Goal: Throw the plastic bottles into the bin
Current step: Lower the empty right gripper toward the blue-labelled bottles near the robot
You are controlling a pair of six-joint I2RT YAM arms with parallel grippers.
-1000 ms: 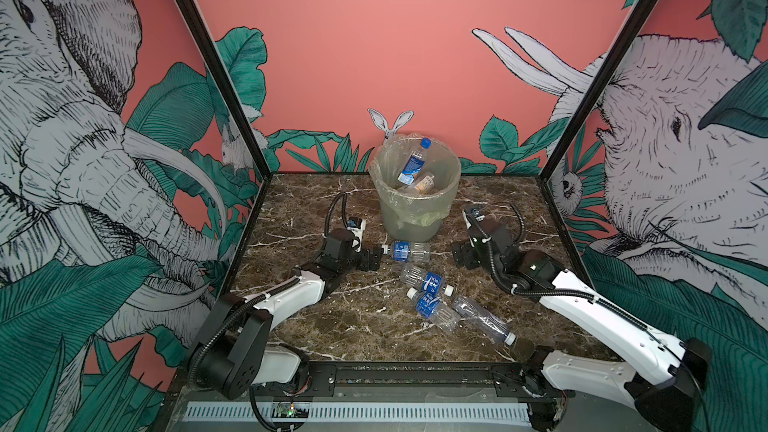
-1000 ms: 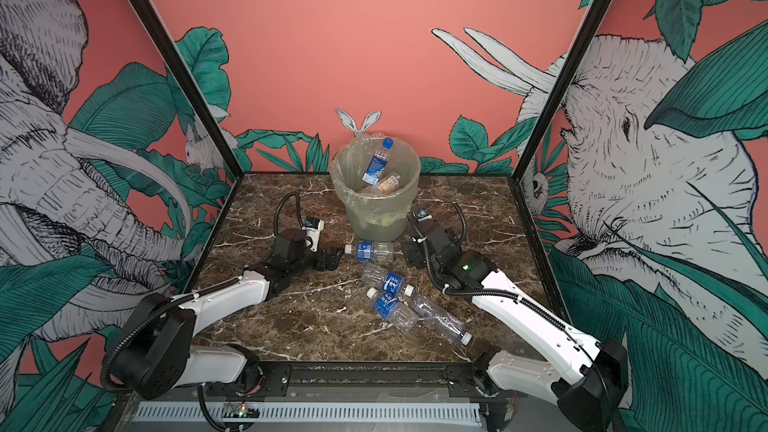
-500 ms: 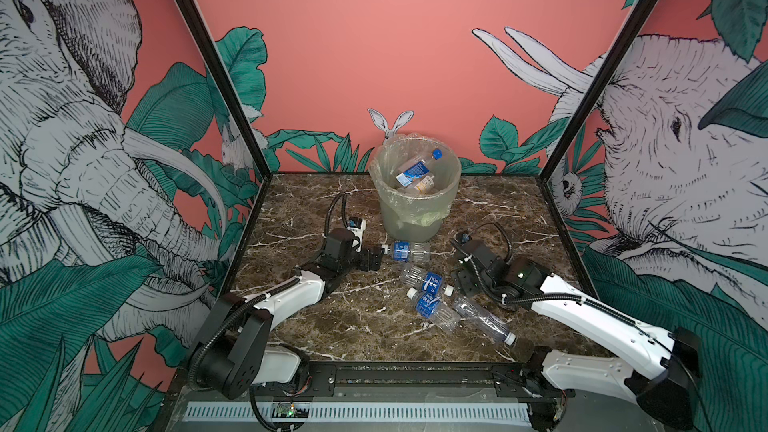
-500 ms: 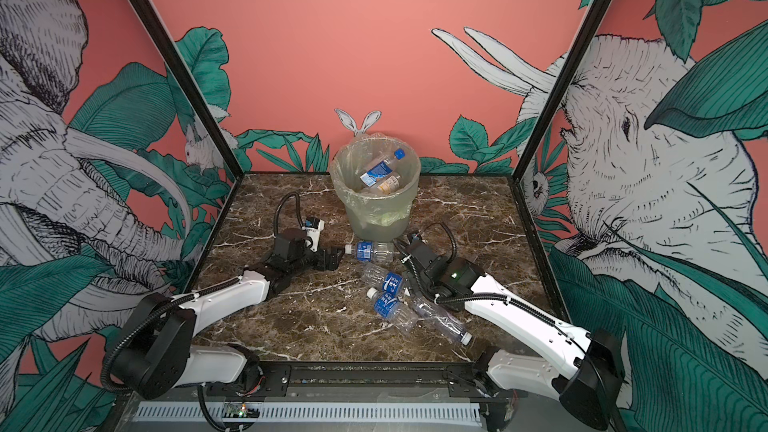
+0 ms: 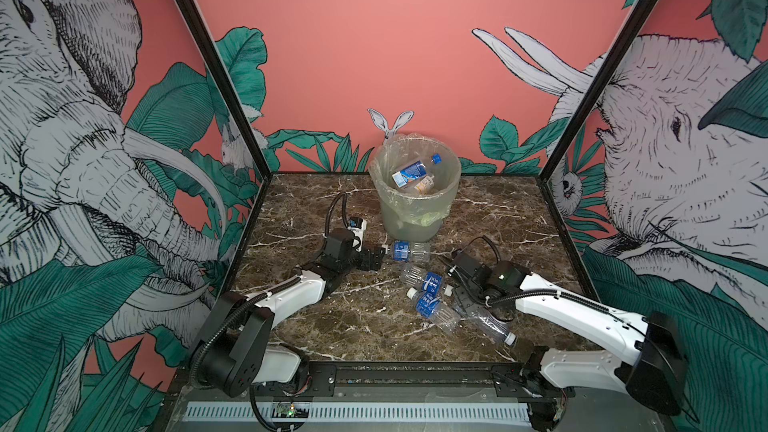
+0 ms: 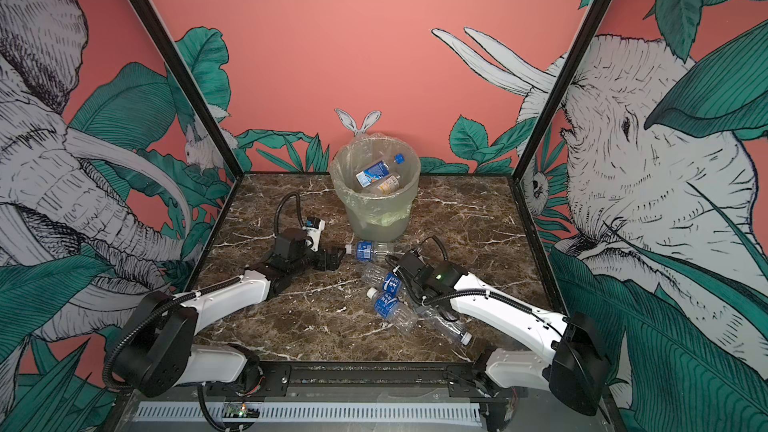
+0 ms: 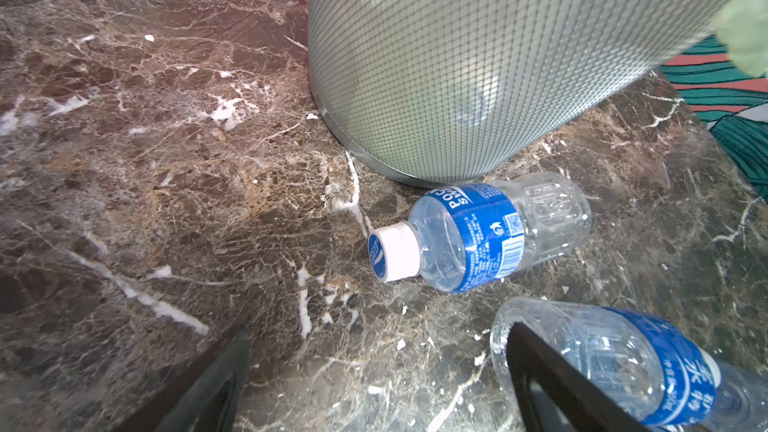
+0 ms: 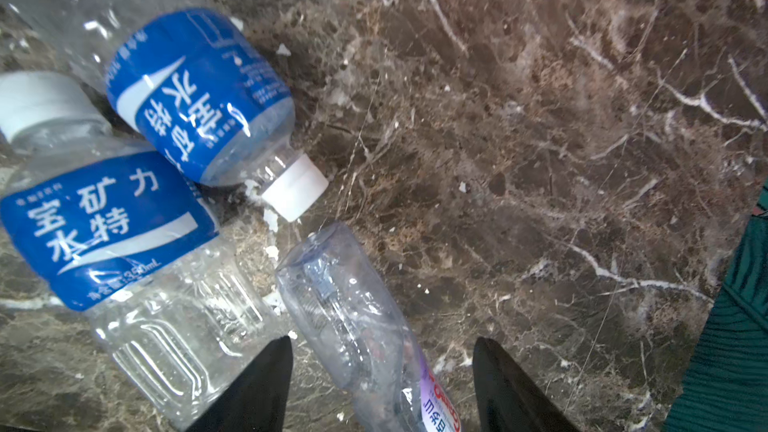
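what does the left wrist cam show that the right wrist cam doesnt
Left wrist only: the bin, seen as a mesh-patterned wall, the bin-side bottle lying at its foot, and the open left gripper.

Right wrist only: the crushed clear bottle lying inside the open right gripper, with a gap on one side, and the near blue-labelled bottle beside it.

Both: the marble table, and what looks like the same middle bottle, base-first from the left wrist and cap-first from the right.

Blue-label bottle [image 8: 99, 222]: "宝矿力水特", "350mL". Neighbour bottle [image 8: 199, 93]: "水特", inverted. Left wrist view, third bottle [image 7: 478, 234]: partial "POC", "SW".
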